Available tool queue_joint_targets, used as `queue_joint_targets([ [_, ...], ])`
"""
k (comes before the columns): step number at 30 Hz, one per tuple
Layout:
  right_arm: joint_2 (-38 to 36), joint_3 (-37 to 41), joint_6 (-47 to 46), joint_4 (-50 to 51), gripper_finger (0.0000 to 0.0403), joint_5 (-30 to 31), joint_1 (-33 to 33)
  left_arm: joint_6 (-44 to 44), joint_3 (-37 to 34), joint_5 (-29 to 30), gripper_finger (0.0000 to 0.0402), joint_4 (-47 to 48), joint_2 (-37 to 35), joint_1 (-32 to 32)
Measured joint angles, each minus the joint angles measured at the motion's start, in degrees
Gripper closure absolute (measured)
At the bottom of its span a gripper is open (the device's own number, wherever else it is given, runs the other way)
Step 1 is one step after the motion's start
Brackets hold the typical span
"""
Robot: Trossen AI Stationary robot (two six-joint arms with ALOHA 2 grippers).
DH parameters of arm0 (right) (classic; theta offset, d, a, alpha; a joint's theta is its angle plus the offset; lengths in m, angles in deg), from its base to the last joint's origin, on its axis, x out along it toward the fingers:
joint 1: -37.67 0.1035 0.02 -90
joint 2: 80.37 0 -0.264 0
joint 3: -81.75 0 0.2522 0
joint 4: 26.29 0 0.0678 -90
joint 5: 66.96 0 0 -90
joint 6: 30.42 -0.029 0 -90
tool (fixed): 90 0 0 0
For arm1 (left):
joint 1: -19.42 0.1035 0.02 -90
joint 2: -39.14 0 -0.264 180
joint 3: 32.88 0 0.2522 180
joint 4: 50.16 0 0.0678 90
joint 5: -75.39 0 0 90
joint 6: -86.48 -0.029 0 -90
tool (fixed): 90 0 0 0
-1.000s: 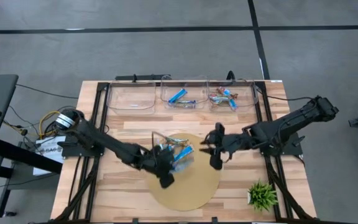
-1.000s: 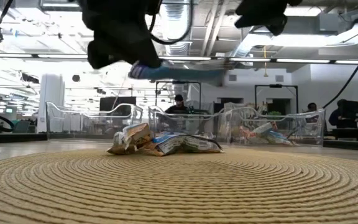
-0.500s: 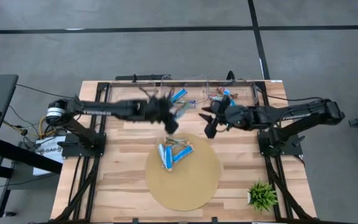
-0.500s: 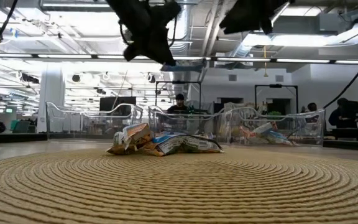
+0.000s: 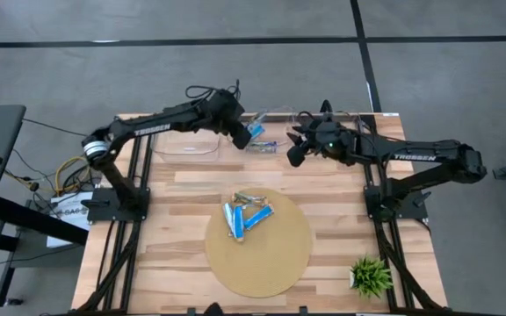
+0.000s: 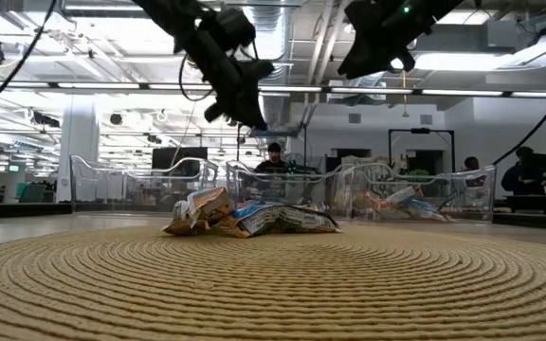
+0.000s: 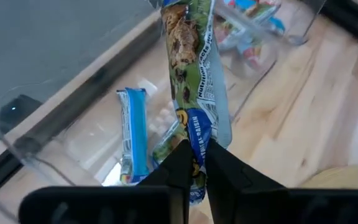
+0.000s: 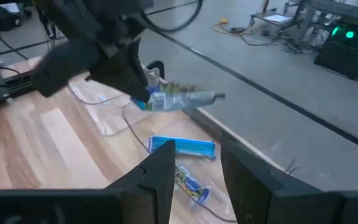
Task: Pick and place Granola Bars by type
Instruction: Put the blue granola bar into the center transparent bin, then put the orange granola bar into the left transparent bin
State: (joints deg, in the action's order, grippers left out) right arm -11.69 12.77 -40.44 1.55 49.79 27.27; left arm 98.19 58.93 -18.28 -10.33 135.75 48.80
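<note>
Green-blue granola bar (image 7: 194, 81) pinched by one end in left gripper (image 7: 194, 163), hanging over middle bin (image 5: 266, 145) so it drops with bars (image 7: 133, 134) already inside. Remaining bars (image 5: 247, 211) piled on round mat (image 5: 279, 263). Right gripper (image 5: 293, 155) empty, fingers apart, parked by right-hand bin (image 5: 350, 132), likely awaiting its turn.

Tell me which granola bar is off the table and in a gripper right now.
The tan-green bar, pinched at one end by the left gripper above the middle clear bin. The other bars lie in the bins or on the round mat.
</note>
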Motion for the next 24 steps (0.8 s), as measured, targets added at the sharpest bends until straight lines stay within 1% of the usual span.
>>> queue_joint_targets([
  [2, 0.0, 0.0, 0.01, 0.02, 0.028, -0.07, -0.69, -2.19, 1.08, -1.02, 0.0373, 0.43, 2.17, 0.99],
  [6, 0.0, 0.0, 0.0, 0.17, 0.028, -0.25, -1.29, -5.82, 3.22, 0.01, 0.0356, 0.49, 5.5, 1.44],
  [10, 0.0, 0.0, 0.0, 0.52, 0.028, -0.25, -1.49, -9.45, 3.99, 0.03, 0.0324, 0.38, 6.69, 1.49],
  [13, 0.0, 0.0, -0.01, 0.64, 0.028, -0.74, -1.5, -10.19, 4.01, -0.03, 0.0295, 0.41, 6.69, 1.49],
  [17, 0.0, 0.0, -0.05, 0.64, 0.028, -2.98, -1.14, -9.34, 4.01, -0.69, 0.0269, 2.97, 5.55, 1.12],
  [20, 0.0, 0.0, -0.04, 0.65, 0.028, -4.42, -0.15, -9.12, 4.01, -1.62, 0.0263, 6.37, 3.34, -0.22],
  [24, 0.0, 0.0, -0.03, 1.29, 0.028, -4.42, 1.68, -8.51, 4.01, -1.86, 0.0263, 12.66, -0.07, -3.2],
])
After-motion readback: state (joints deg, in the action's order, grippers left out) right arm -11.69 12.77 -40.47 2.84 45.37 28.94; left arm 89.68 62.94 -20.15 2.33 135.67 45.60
